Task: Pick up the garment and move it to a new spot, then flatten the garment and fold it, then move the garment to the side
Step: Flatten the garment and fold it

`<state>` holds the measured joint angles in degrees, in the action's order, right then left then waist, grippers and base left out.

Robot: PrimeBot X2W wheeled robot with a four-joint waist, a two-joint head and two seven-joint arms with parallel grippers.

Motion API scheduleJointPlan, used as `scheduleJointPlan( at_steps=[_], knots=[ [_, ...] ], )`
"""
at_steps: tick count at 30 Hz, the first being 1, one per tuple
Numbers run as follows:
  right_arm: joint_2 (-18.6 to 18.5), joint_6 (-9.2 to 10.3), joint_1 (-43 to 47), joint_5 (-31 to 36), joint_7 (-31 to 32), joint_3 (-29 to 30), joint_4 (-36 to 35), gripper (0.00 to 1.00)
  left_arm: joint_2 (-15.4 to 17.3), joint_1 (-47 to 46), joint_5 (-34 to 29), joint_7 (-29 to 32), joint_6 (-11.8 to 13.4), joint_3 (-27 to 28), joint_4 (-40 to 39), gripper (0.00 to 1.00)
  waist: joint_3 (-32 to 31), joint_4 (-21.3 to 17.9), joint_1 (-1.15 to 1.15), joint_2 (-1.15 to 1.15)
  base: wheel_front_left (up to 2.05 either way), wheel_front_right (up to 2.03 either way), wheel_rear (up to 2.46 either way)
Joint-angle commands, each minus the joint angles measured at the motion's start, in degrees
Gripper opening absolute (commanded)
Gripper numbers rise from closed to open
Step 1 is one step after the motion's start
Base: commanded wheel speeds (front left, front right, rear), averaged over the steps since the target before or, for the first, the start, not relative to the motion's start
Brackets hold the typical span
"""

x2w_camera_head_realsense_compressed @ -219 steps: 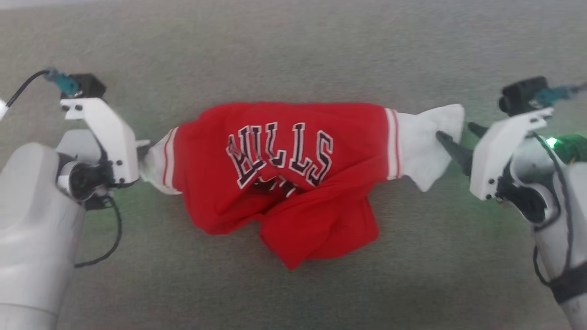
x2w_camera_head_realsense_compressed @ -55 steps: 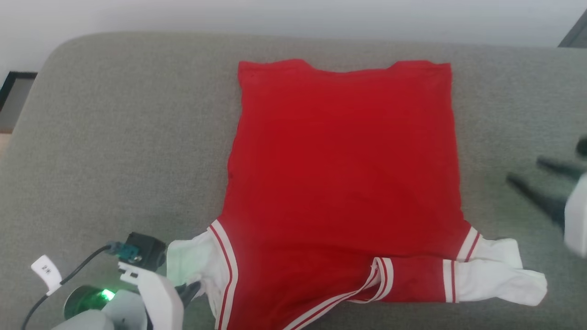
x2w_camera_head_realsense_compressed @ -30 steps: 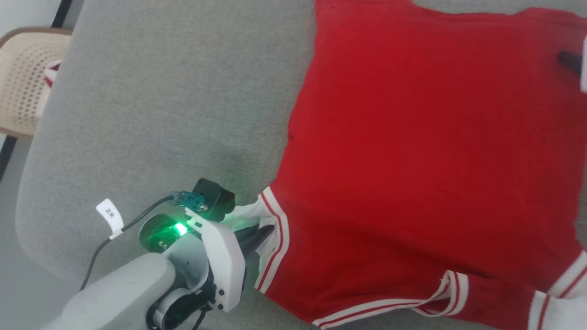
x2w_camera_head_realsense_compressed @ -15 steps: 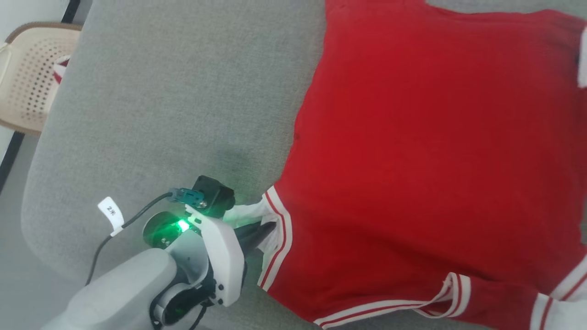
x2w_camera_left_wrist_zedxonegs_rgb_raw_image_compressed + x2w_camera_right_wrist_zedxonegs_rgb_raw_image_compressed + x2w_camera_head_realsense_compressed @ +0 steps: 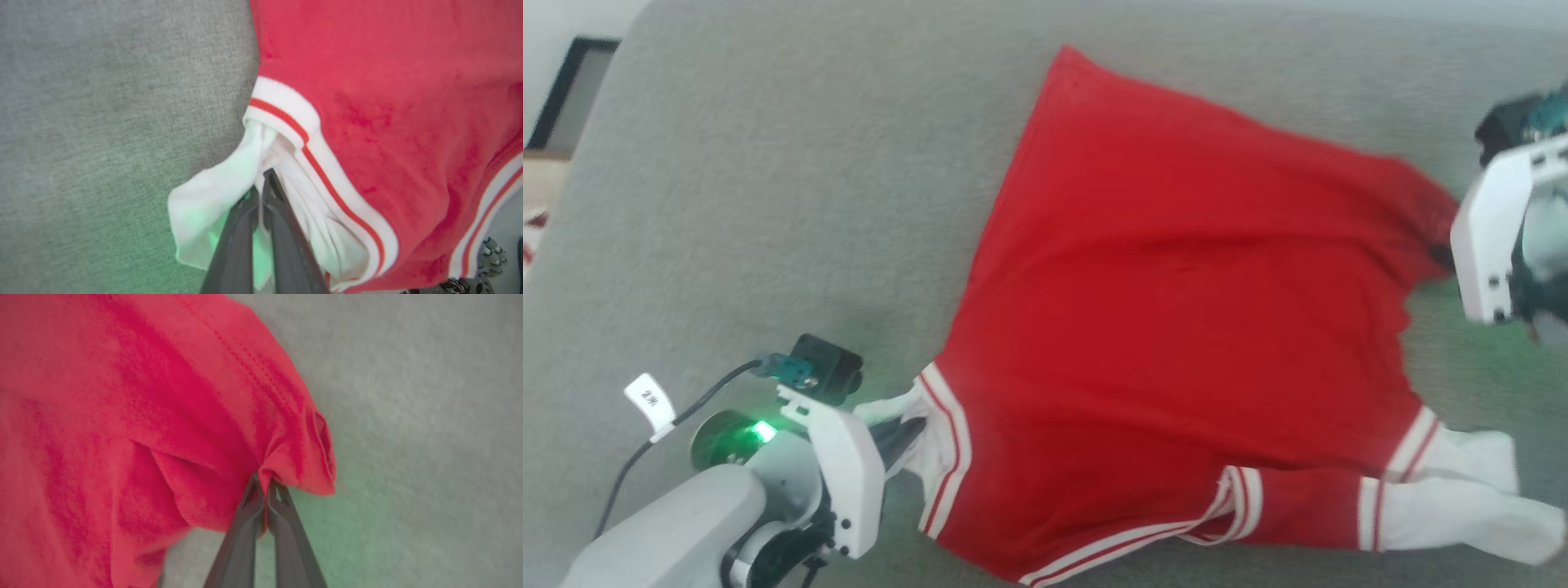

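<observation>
The grey upholstered cushion (image 5: 768,180) is bearing the work. The red jersey T-shirt (image 5: 1176,327) is lying across its middle and right side, with the striped collar end nearest the robot and the hem toward the far edge. Most of the shirt is resting flat, but its far right hem corner is rising off the cushion and bunching into a ridge.

That corner is where the right hand (image 5: 263,479) is gripping, its two fingers pressed together on a pinch of red cloth. This is probably either a tug to flatten the shirt or the start of bringing the hem over for a fold.

The left hand (image 5: 261,183) is clamped tight on the white left sleeve (image 5: 212,212). It seems to be acting as an anchor so the shirt is not sliding while the other corner is being pulled. The white right sleeve (image 5: 1462,506) is lying doubled over beside the collar trim.

No lettering is showing on the shirt's upper face, so any print is likely facing down. A white tag (image 5: 649,398) on the left arm's cable is showing a "2" and a mark too small to read.
</observation>
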<state>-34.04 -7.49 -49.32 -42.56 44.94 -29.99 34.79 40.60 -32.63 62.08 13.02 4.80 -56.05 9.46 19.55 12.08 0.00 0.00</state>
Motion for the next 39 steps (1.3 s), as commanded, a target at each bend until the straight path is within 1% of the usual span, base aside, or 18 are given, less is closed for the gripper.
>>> scheduleJointPlan(
  at_steps=[1, 2, 8, 11, 13, 15, 18, 21, 23, 24, 25, 26, 27, 29, 31, 33, 34, 39],
  knots=[
    [-1.28, 0.0, 3.84, -1.39, 0.75, -0.16, -3.07, 0.0, 0.92, 1.25, 0.58, 0.22, 0.65, 0.21, 0.15, 0.0, -2.69, -3.03, 0.0, 0.0, 0.0, 0.0, 0.0],
    [-1.28, 0.0, 3.84, -1.39, 0.75, -0.16, -3.07, 0.0, 0.92, 1.25, 0.58, 0.22, 0.65, 0.21, 0.15, 0.0, -2.69, -3.03, 0.0, 0.0, 0.0, 0.0, 0.0],
    [-4.75, 0.0, 16.52, -5.65, 2.71, 3.92, -15.43, 0.0, 2.82, 2.61, 1.37, 0.63, 1.54, 0.46, -1.42, 0.0, -4.78, -6.3, 0.0, 0.0, 0.0, 0.0, 0.0],
    [-5.4, 0.0, 23.71, -6.0, 3.45, 7.48, -20.07, 0.0, 3.52, 3.23, 1.6, 0.95, 1.88, 0.48, -2.14, 0.0, -5.45, -7.29, 0.0, 0.0, 0.0, 0.0, 0.0],
    [-4.83, 0.0, 28.54, -5.96, 3.74, 10.19, -22.83, 0.0, 3.85, 3.26, 1.6, 1.16, 2.09, 0.46, -2.62, 0.0, -5.72, -7.71, 0.0, 0.0, 0.0, 0.0, 0.0],
    [-3.96, 0.0, 32.96, -4.63, 3.55, 13.2, -24.58, 0.0, 4.1, 3.11, 1.67, 1.36, 2.24, 0.46, -3.01, 0.0, -5.83, -7.97, 0.0, 0.0, 0.0, 0.0, 0.0],
    [-0.84, 0.0, 38.13, -2.26, 2.54, 17.42, -25.86, 0.0, 4.24, 2.91, 1.68, 1.54, 2.28, 0.46, -3.42, 0.0, -5.67, -8.21, 0.0, 0.0, 0.0, 0.0, 0.0],
    [3.09, 0.0, 41.01, 1.03, 0.72, 19.76, -25.07, 0.0, 4.37, 2.89, 1.74, 1.41, 2.4, 0.58, -3.49, 0.0, -5.41, -8.49, 0.0, 0.0, 0.0, 0.0, 0.0],
    [5.49, -0.01, 41.86, 2.46, 0.86, 20.17, -23.11, 0.0, 4.24, 2.99, 1.82, 1.23, 2.4, 0.57, -3.4, 0.0, -5.28, -8.7, 0.0, 0.0, 0.0, 0.0, 0.0],
    [6.17, 0.0, 41.97, 3.37, 0.44, 20.17, -22.27, 0.08, 4.15, 3.0, 1.83, 1.23, 2.32, 0.51, -3.35, 0.0, -5.23, -8.75, 0.0, 0.0, 0.0, 0.0, 0.0],
    [6.86, 0.01, 41.76, 4.14, -0.01, 20.54, -21.51, 0.36, 4.14, 2.98, 1.87, 1.2, 2.24, 0.49, -3.28, 0.0, -5.17, -8.8, 0.0, 0.0, 0.0, 0.0, 0.0],
    [7.41, 0.06, 41.58, 4.63, -0.27, 20.64, -21.03, 0.65, 4.07, 2.9, 1.84, 1.16, 2.12, 0.49, -3.23, 0.0, -5.15, -8.86, 0.0, 0.0, 0.0, 0.0, 0.0],
    [7.61, 0.05, 41.44, 4.86, -0.31, 20.42, -21.02, 1.0, 4.07, 2.88, 1.81, 1.13, 2.04, 0.48, -3.17, 0.0, -5.14, -8.93, 0.0, 0.0, 0.0, 0.0, 0.0],
    [7.77, 0.06, 40.9, 5.02, -0.19, 20.83, -22.05, 1.0, 4.14, 2.9, 1.85, 1.02, 1.98, 0.5, -3.09, 0.0, -5.16, -9.14, 0.0, 0.0, 0.0, 0.0, 0.0],
    [6.63, 0.11, 40.55, 5.45, -0.09, 21.67, -24.11, 1.0, 4.26, 2.95, 1.83, 1.05, 2.0, 0.5, -3.09, 0.0, -5.24, -9.26, 0.0, 0.0, 0.0, 0.0, 0.0],
    [5.98, 0.1, 40.34, 5.23, 0.2, 22.99, -27.7, 1.0, 4.29, 3.01, 1.87, 1.07, 2.07, 0.48, -3.19, 0.0, -5.38, -9.34, 0.0, 0.0, 0.0, 0.0, 0.0],
    [5.71, 0.04, 40.21, 5.1, 0.97, 24.39, -31.79, 1.0, 4.29, 3.1, 1.92, 1.03, 2.09, 0.44, -3.31, 0.0, -5.53, -9.36, 0.0, 0.0, 0.0, 0.0, 0.0],
    [5.83, 0.0, 38.19, 6.96, 3.04, 26.56, -40.72, 1.0, 3.85, 3.01, 1.68, 1.06, 2.1, 0.14, -3.72, 0.0, -5.77, -8.82, 0.0, 0.0, 0.0, 0.0, 0.0]
  ],
)
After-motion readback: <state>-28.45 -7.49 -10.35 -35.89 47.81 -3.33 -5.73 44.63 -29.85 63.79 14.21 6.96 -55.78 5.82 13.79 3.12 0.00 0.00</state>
